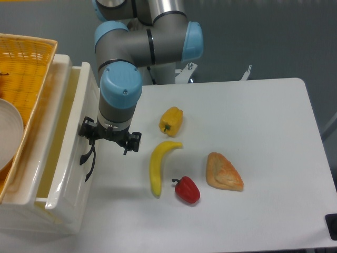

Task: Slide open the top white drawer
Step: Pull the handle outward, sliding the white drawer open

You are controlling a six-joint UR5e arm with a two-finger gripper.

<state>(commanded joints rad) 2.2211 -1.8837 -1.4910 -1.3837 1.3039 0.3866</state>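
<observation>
White table (253, 121), grey backdrop, white cabinet (31, 211).

A cabinet (23, 219) stands at the table's (263, 121) left edge, with a basket (29, 50) on top of it and a bowl (9, 132) inside the basket. The top drawer (71, 153) juts out to the right of the cabinet, its handle (88, 161) on the right face. The gripper (109, 139) sits directly over that handle, the arm (142, 45) reaching in from the far side. Right of the drawer lies a banana (156, 166); a pepper (171, 120) sits just beyond its far end, and a second pepper (186, 190) lies near and right of it. A pastry (224, 172) lies right of that second pepper.
</observation>
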